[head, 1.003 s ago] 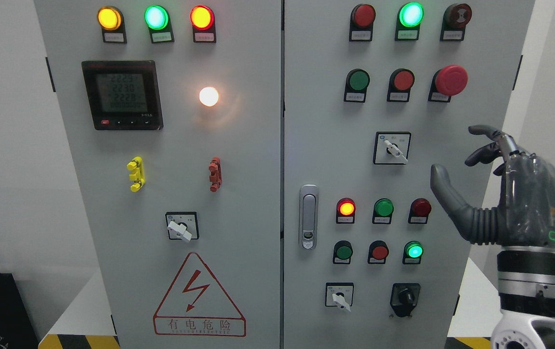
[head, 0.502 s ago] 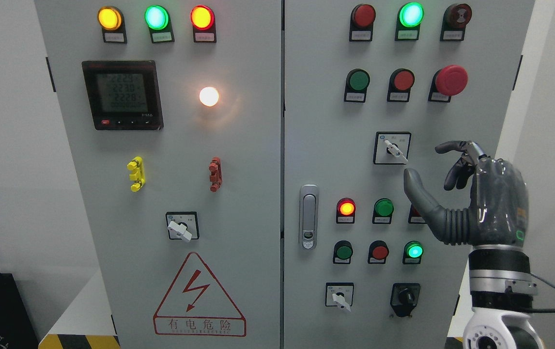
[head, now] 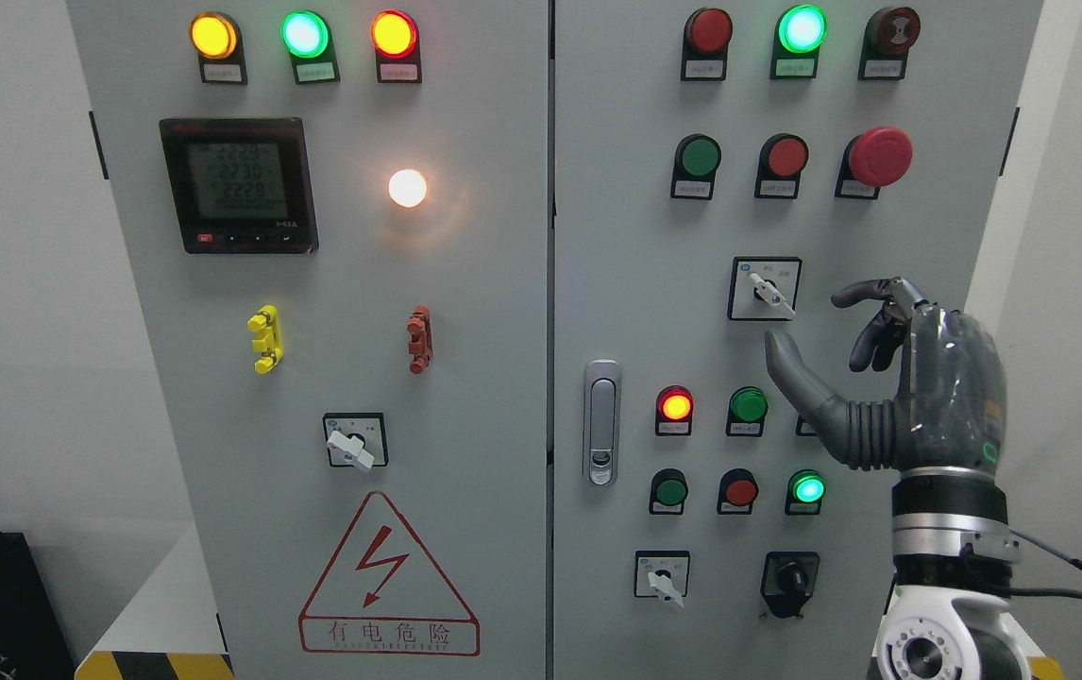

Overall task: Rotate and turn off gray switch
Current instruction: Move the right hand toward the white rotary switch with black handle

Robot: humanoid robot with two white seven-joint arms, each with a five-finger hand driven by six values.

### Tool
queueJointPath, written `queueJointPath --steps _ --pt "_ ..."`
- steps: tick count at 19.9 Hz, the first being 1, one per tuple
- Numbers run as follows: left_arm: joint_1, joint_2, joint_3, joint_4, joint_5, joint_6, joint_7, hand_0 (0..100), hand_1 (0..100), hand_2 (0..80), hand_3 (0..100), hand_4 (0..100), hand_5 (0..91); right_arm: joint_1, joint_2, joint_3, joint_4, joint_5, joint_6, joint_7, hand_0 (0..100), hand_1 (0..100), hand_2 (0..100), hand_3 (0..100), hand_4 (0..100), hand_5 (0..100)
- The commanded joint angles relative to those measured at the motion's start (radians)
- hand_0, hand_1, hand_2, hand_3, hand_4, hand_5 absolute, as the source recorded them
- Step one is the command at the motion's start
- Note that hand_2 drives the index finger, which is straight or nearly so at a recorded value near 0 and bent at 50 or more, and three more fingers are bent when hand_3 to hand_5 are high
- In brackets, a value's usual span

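A gray rotary switch (head: 766,289) sits in a black-framed square plate on the right cabinet door, its lever pointing down-right. My right hand (head: 807,319) hovers just right of and below it, fingers curled and holding nothing. The thumb tip (head: 774,342) points up beneath the switch plate without touching it. The curled index finger (head: 857,292) is level with the switch, a short gap to its right. The thumb hides a red lamp in the row below. My left hand does not show.
Two more gray rotary switches (head: 353,442) (head: 662,577) and a black one (head: 789,575) are on the cabinet. A red mushroom button (head: 878,156) is above the hand. Lit lamps (head: 675,406) (head: 807,489), push buttons and a door handle (head: 601,421) lie to the hand's left.
My right hand has moved left across the door toward the gray switch and dropped slightly. The thumb now stands under the switch plate. The switch lever has not turned.
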Motion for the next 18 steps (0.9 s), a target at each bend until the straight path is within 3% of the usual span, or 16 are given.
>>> queueJointPath --steps 1,11,15,18 --pt "-0.009 0.0 0.008 -0.025 0.02 -0.001 -0.001 12 39 0.0 0 0 0.0 -0.022 0.02 0.029 0.018 0.0 0.007 -0.007 1 44 47 89 91 100" --pt "-0.009 0.001 0.008 -0.025 0.02 -0.001 0.001 12 39 0.0 0 0 0.0 -0.031 0.035 0.045 0.04 0.0 0.012 -0.007 0 44 49 90 92 100" --pt "-0.009 0.001 0.008 -0.025 0.02 -0.001 -0.001 12 39 0.0 0 0 0.0 -0.045 0.037 0.057 0.052 -0.001 0.067 -0.006 0 44 50 90 92 100" --pt "-0.009 0.001 0.008 -0.025 0.02 -0.001 -0.001 12 39 0.0 0 0 0.0 -0.048 0.038 0.062 0.054 -0.002 0.067 -0.007 0 44 50 90 92 100"
